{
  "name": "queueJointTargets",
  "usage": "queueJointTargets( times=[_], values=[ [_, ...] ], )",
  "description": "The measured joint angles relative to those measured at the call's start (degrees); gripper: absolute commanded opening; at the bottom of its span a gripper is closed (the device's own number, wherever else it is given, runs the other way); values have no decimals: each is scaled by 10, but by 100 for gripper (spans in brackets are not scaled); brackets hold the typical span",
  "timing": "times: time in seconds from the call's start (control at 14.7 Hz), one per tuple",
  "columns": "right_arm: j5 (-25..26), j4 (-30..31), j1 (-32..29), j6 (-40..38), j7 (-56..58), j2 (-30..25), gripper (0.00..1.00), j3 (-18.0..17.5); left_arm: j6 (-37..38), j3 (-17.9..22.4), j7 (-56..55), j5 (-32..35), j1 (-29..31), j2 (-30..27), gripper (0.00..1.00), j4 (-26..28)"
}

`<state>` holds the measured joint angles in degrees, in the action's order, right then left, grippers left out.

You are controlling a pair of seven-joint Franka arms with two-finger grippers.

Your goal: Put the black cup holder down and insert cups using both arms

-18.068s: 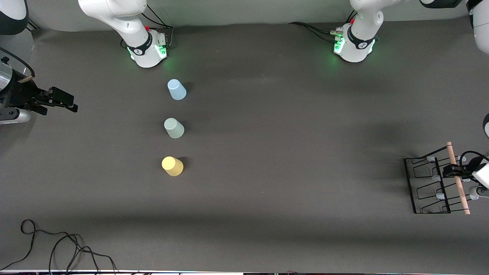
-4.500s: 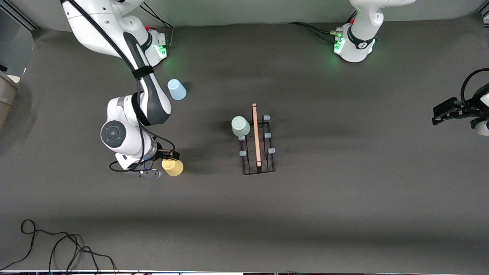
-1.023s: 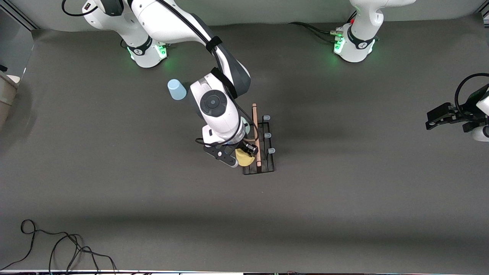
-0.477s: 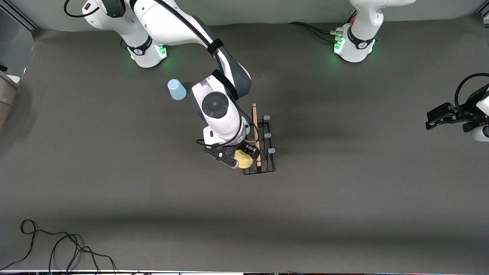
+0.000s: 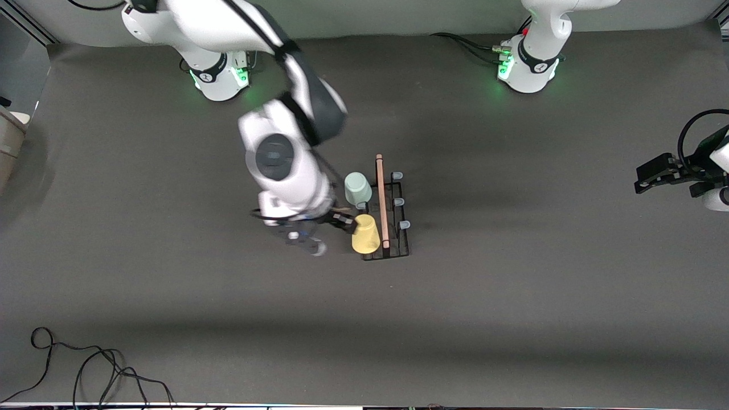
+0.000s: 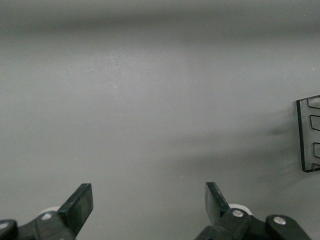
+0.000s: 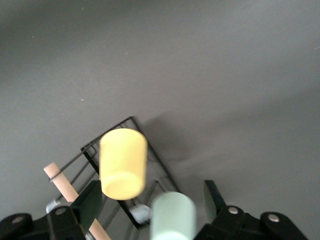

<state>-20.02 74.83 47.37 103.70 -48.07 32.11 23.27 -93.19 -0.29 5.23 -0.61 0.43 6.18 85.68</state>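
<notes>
Half a second ago the right gripper (image 5: 319, 234) was closed around the yellow cup (image 5: 365, 234) at the black cup holder (image 5: 393, 239); now it has let go and backed off toward the right arm's end of the table, its fingers spread with nothing between them.

From the front view, the yellow cup sits on the holder's peg nearest the camera, just clear of the fingertips. The grey-green cup (image 5: 357, 188) sits on the farthest peg of the same row, beside the wooden rod (image 5: 381, 200). The left gripper (image 5: 663, 173) waits, well apart from the holder toward the left arm's end.

On the left wrist view, that gripper's fingers (image 6: 80, 204) stand wide over bare table (image 6: 150, 100), with only a corner of the holder (image 6: 308, 135) showing.

On the right wrist view, the yellow cup (image 7: 123, 162) and the grey-green cup (image 7: 172, 216) hang on the holder (image 7: 131, 121), both apart from the open fingers (image 7: 92, 202).
</notes>
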Motion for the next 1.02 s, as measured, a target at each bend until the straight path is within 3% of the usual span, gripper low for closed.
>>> queueJointTargets(
  times=[0.34,0.55,0.82,1.02],
  values=[
    [10,1,-76,-166,150,-99,93,21,0,0,1,0,0,0,100,0],
    [34,1,-78,-244,251,-135,99,74,0,0,5,5,0,0,100,0],
    [50,2,-79,-293,380,-171,100,165,0,-1,6,27,-2,1,100,0],
    [93,4,-79,-296,432,-185,100,186,-7,-2,6,27,-3,1,100,0]
  ],
)
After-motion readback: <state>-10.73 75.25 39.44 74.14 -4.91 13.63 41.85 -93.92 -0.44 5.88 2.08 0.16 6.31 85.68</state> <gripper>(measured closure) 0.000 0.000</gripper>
